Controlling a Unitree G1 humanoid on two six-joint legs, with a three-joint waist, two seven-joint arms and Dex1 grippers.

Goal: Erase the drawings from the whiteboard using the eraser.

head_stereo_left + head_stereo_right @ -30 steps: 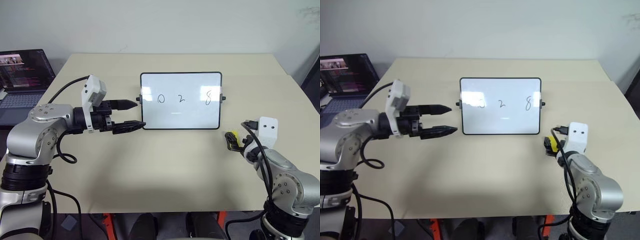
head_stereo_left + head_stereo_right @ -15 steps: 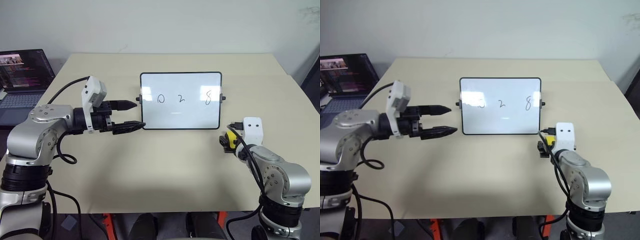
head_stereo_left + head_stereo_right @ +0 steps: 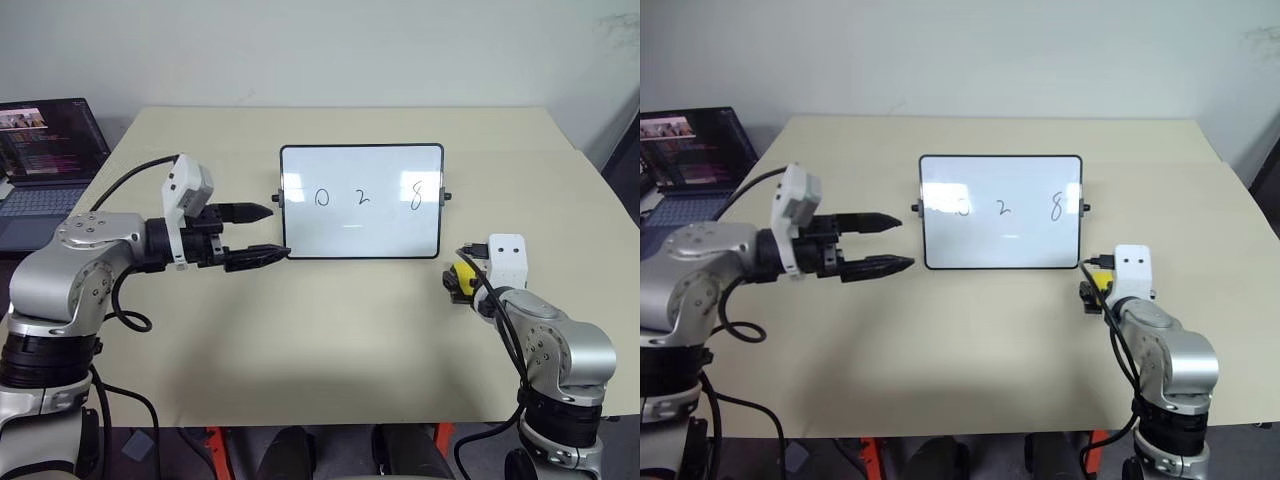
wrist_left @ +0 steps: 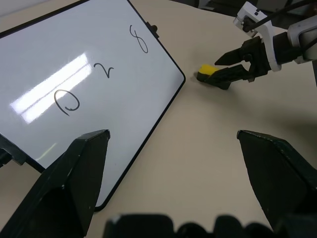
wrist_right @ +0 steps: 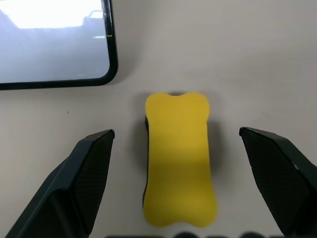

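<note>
Eraser (image 5: 179, 157) lies between my right gripper's (image 5: 181, 148) wide-open fingers, untouched, near the whiteboard (image 3: 361, 201); my left gripper (image 3: 262, 232) hovers open, empty.

We note one change: the right claw (image 5: 173, 163) has moved. A second ago it stood further to the right and was rolled to one side, with the eraser (image 5: 179, 156) partly masked by its fingers (image 4: 233, 74). It has since swung inward toward the whiteboard's (image 3: 361, 201) lower right corner, dropped slightly toward the tabletop (image 3: 340, 330) and levelled its roll. Most of this travel took place in the first half of the second; since then we see only a small settling. The eraser now lies directly ahead of the right claw, between its two spread fingers, with a gap on each side.
</note>
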